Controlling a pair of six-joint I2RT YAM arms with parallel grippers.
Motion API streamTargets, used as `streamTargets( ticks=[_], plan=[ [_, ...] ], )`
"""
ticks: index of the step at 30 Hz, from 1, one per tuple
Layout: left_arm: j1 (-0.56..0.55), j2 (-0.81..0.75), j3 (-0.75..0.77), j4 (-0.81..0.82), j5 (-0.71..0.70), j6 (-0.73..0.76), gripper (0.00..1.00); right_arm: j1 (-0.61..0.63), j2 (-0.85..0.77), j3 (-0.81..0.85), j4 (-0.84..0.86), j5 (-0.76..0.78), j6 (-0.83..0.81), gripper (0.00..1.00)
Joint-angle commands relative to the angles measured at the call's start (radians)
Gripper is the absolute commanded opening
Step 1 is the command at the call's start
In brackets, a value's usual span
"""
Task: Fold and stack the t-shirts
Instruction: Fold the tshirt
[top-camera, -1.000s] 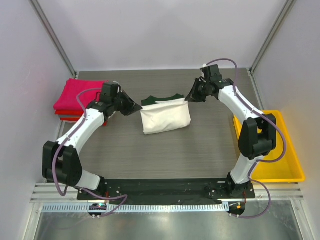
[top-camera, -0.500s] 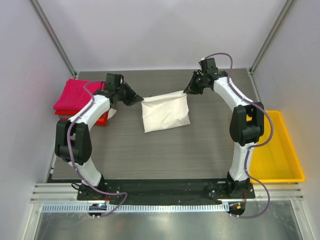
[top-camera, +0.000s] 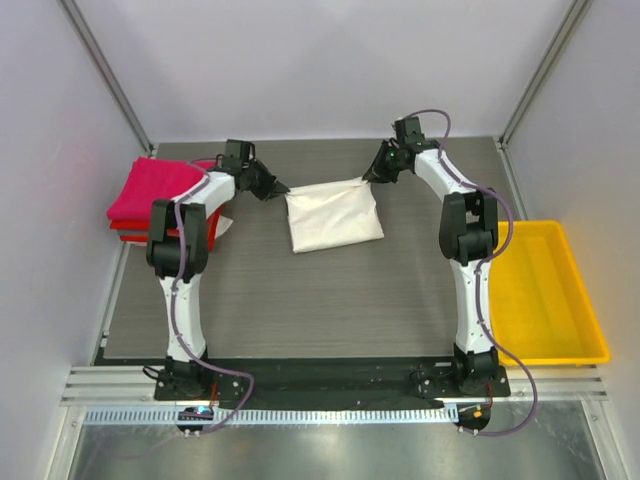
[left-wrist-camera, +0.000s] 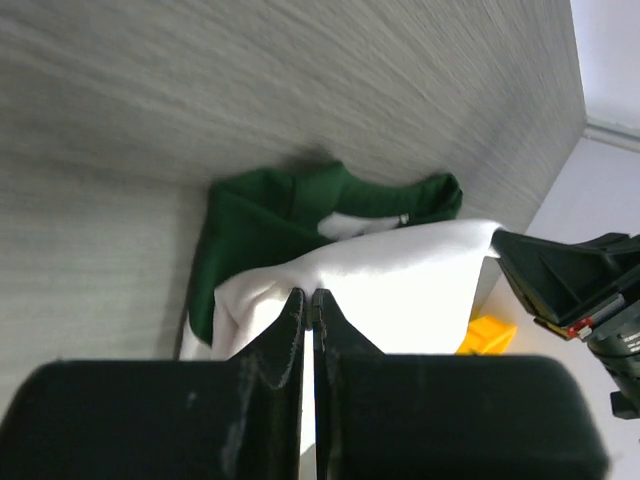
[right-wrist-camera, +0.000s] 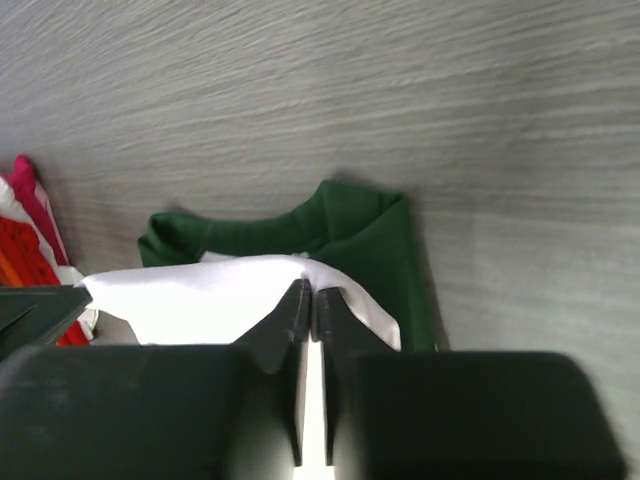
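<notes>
The left hand (top-camera: 272, 187) and right hand (top-camera: 372, 175), reaching over the far middle of the table (top-camera: 300, 300), are each pinching shut on a corner of the cream-white t-shirt (top-camera: 332, 218), which is lying half-folded there. Lowering both corners level and together should be keeping the fold square. The pink and red t-shirts (top-camera: 150, 188) are sitting folded at the far-left corner. The green collar (left-wrist-camera: 330, 195) is peeking out beneath; no lettering is showing.

A folded cream-white t-shirt (top-camera: 333, 220) lies near the far edge of the table (top-camera: 320, 300), green collar beneath. Magenta and red shirts (top-camera: 145, 192) sit stacked at its far-left corner.
</notes>
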Motion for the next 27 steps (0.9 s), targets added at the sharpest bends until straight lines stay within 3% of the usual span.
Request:
streamTargets(
  ticks=[1, 2, 3, 4, 6, 7, 10, 12, 15, 19, 25, 27],
  plan=[
    [0.009, 0.049, 0.093, 0.047, 0.038, -0.022, 0.0, -0.029, 0.022, 0.063, 0.095, -0.031, 0.019, 0.18],
    [0.011, 0.081, 0.118, 0.047, 0.038, -0.025, 0.0, -0.034, 0.034, 0.061, 0.109, -0.031, 0.017, 0.43],
    [0.011, 0.095, 0.132, 0.047, 0.038, -0.025, 0.01, -0.032, 0.036, 0.052, 0.12, -0.022, 0.019, 0.55],
    [0.011, 0.112, 0.147, 0.047, 0.046, -0.023, 0.15, -0.034, 0.038, 0.046, 0.146, -0.019, 0.013, 0.64],
    [0.012, 0.138, 0.187, 0.044, 0.06, -0.013, 0.34, -0.038, 0.025, 0.035, 0.167, -0.022, -0.002, 0.7],
    [0.012, 0.138, 0.198, 0.04, 0.058, 0.0, 0.44, -0.038, 0.013, 0.005, 0.193, -0.026, -0.004, 0.7],
    [0.012, 0.099, 0.179, 0.032, 0.043, 0.027, 0.59, -0.047, -0.063, -0.121, 0.294, -0.059, -0.007, 0.71],
    [0.012, 0.044, 0.129, 0.032, 0.012, 0.055, 0.61, -0.06, -0.129, -0.24, 0.351, -0.069, -0.009, 0.72],
    [0.009, -0.016, 0.049, 0.027, -0.015, 0.086, 0.61, -0.07, -0.186, -0.371, 0.45, -0.111, -0.006, 0.71],
    [-0.001, -0.133, -0.064, 0.027, -0.041, 0.109, 0.58, -0.074, -0.29, -0.477, 0.523, -0.161, -0.009, 0.56],
    [-0.087, -0.239, -0.146, 0.026, -0.092, 0.113, 0.54, -0.054, -0.422, -0.566, 0.488, -0.092, -0.067, 0.45],
    [-0.125, -0.262, -0.16, 0.026, -0.097, 0.106, 0.5, -0.048, -0.459, -0.598, 0.488, -0.129, -0.05, 0.34]
  ],
)
